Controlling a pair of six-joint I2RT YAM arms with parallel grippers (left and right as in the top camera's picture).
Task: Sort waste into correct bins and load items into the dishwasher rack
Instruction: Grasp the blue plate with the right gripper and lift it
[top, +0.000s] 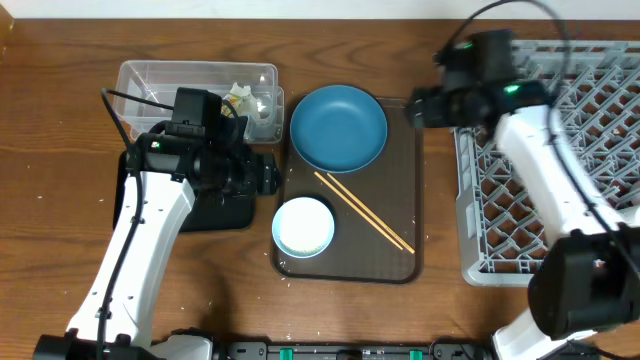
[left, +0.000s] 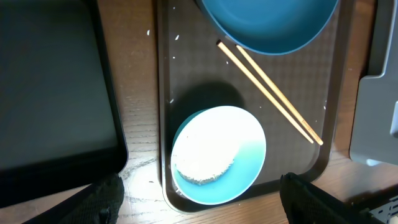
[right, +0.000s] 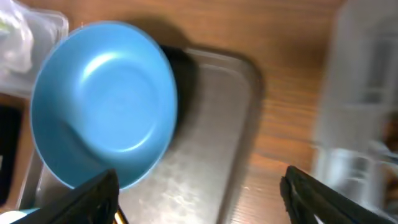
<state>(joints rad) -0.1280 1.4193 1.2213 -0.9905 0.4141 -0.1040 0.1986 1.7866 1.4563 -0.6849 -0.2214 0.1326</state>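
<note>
A blue plate (top: 338, 127) (right: 102, 112) lies at the back of the brown serving tray (top: 400, 190). A light-blue bowl (top: 303, 226) (left: 217, 154) holding rice (left: 202, 152) sits at the tray's front left, and the chopsticks (top: 365, 210) (left: 270, 93) lie slanted beside it. My left gripper (top: 266, 176) (left: 208, 208) hangs open just left of the tray, off the bowl's back left edge. My right gripper (top: 415, 108) (right: 202, 199) is open and empty over the tray's back right corner, beside the plate. The clear tub (top: 150, 80) holds tissue (top: 262, 105) and a wrapper (top: 237, 97). The black tray (top: 222, 212) (left: 56, 93) lies under my left arm.
The dishwasher rack (top: 560, 150) (right: 367, 112) fills the right side, its corner (left: 376, 93) close to the serving tray. A few loose rice grains (left: 176, 37) lie on the serving tray's left part. Bare wooden table shows at front left.
</note>
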